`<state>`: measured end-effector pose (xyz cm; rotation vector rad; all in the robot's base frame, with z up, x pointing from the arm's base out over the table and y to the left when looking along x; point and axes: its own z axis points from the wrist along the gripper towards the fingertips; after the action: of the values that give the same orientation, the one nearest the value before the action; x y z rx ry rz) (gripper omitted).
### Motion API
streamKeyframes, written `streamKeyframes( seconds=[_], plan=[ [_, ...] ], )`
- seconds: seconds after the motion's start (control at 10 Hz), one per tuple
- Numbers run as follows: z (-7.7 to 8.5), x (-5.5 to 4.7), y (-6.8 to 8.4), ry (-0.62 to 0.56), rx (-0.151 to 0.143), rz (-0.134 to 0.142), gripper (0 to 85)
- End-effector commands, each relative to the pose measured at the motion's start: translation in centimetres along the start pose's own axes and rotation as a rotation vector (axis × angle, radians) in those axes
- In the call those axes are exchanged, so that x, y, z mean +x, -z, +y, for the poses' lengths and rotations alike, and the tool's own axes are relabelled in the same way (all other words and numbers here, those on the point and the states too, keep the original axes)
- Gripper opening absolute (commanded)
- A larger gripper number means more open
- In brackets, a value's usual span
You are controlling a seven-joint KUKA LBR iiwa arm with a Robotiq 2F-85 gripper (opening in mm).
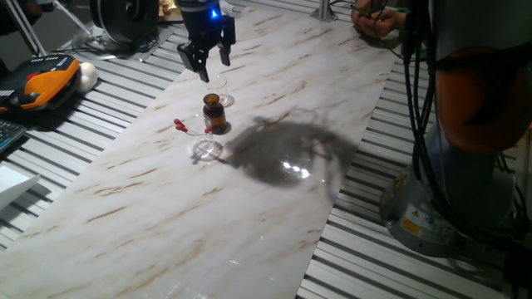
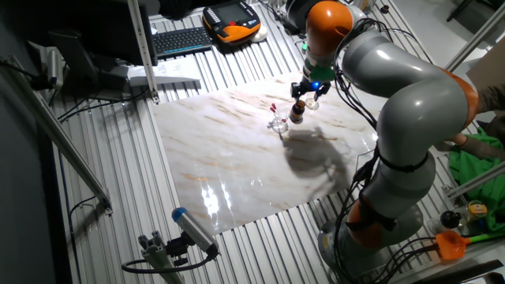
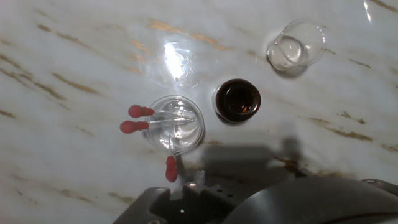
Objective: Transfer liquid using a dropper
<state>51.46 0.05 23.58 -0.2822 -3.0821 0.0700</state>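
Two droppers [image 3: 140, 118] with red bulbs lie side by side across a small clear glass dish [image 3: 186, 134], bulbs sticking out to the left. A third red-bulbed dropper [image 3: 171, 168] stands in the dish, its bulb sticking out over the rim, close to the dark body of my hand. The open amber bottle [image 3: 237, 99] stands upright right of the dish. In one fixed view my gripper [image 1: 213, 68] hangs above and behind the bottle [image 1: 214, 112], fingers apart and holding nothing. The droppers [image 1: 179, 126] rest left of the bottle. My fingertips do not show in the hand view.
A clear glass beaker [image 3: 296, 45] stands beyond the bottle at the upper right. The marble board [image 1: 166, 216] lies on a slatted metal table, with an orange pendant [image 1: 41, 83] at the far left.
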Motion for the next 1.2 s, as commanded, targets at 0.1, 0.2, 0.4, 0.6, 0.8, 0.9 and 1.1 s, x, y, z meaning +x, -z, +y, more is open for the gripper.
streamKeyframes(
  seconds=[0.1, 0.2, 0.4, 0.6, 0.8, 0.9, 1.1],
  plan=[
    [0.01, -0.01, 0.00, 0.135, -0.023, 0.036, 0.0],
    [0.01, -0.01, 0.00, 0.179, 0.000, 0.054, 0.0],
    [0.01, -0.01, 0.00, 0.219, 0.018, 0.048, 0.0],
    [0.01, -0.01, 0.00, 0.244, 0.036, 0.023, 0.0],
    [0.01, -0.01, 0.00, 0.230, 0.023, 0.017, 0.0],
    [0.01, -0.01, 0.00, 0.226, 0.031, 0.009, 0.0],
    [0.01, -0.01, 0.00, 0.234, 0.032, 0.009, 0.0]
  ],
)
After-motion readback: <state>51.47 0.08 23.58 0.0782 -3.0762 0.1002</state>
